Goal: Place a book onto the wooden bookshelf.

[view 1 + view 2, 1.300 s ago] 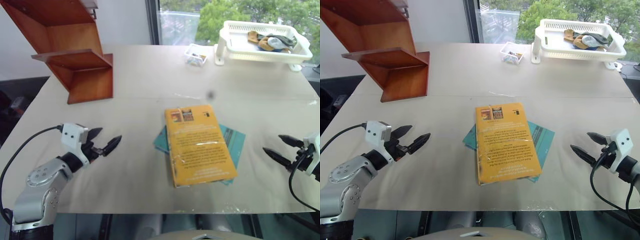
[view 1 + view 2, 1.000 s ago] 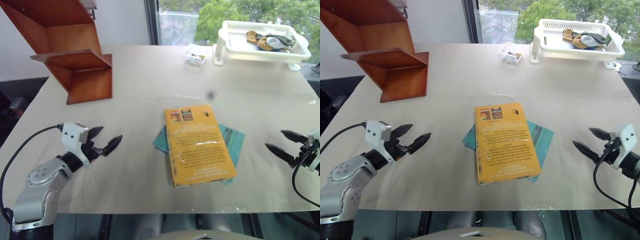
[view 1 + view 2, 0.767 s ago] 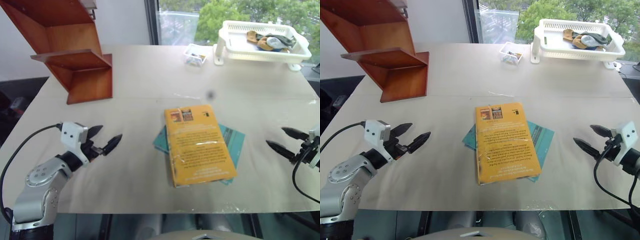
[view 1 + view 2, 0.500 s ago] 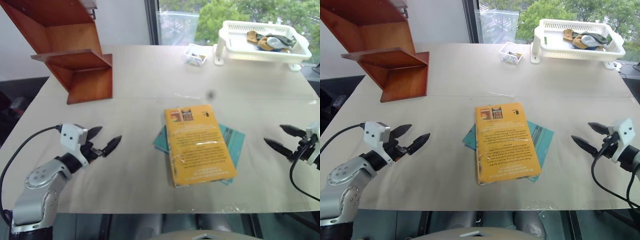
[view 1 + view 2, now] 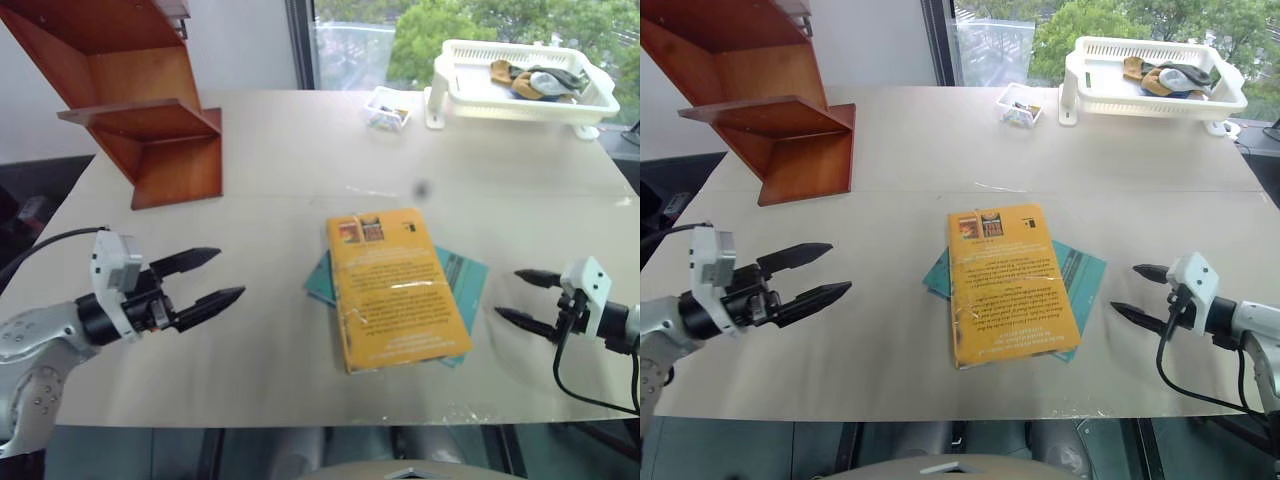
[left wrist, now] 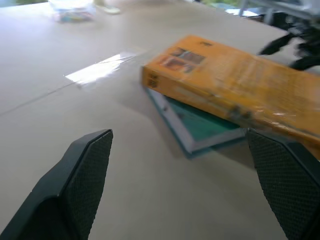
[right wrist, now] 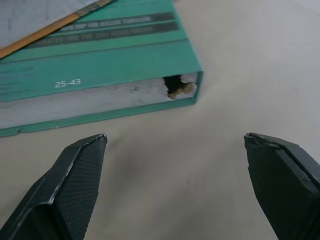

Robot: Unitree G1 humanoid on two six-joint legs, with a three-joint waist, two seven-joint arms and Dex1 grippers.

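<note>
The yellow-orange book [image 5: 399, 287] lies flat mid-table on top of a thinner teal book [image 5: 468, 276]. The reddish-brown wooden bookshelf [image 5: 140, 100] stands at the table's far left. My left gripper [image 5: 212, 277] is open and empty, hovering left of the books and pointing toward them; the left wrist view has the book [image 6: 240, 80] ahead between its fingers [image 6: 80, 180]. Just right of the teal book, my right gripper [image 5: 522, 297] is open and empty, aimed at the teal book's edge [image 7: 95, 95].
A white plastic basket [image 5: 520, 85] holding cloth items stands at the far right. A small clear box [image 5: 386, 108] sits beside it. The table's near edge runs just below both grippers.
My left gripper has risen and turned to point more level toward the books. My right gripper has moved left, closer to the teal book. Both books lie where they were.
</note>
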